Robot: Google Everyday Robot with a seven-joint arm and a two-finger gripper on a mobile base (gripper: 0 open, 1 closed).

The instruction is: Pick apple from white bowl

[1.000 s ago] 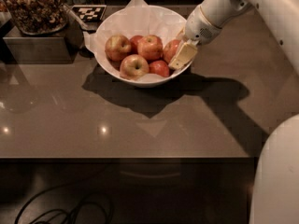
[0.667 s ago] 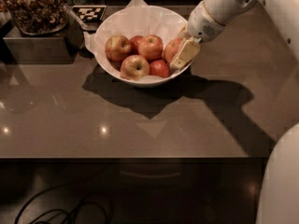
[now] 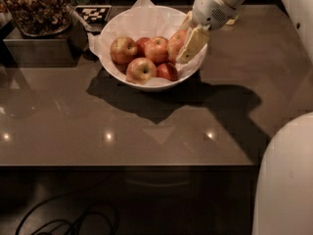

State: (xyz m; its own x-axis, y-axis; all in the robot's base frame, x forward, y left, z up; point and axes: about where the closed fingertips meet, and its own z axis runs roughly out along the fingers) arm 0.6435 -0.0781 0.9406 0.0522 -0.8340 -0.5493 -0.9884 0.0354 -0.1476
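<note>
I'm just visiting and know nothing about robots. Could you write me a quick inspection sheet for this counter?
Surface: glossy brown counter, with light reflections and the bowl's shadow.
Job's things: white bowl, paper-lined; the apple, orange-red, at its right side; other apples beside it.
Clutter: container of brown snacks; checkered tag.
Grippers: tool reaches into the bowl, against the apple.
Cables: dark cables on the floor below.
Surroundings: robot's white body, lower right.
</note>
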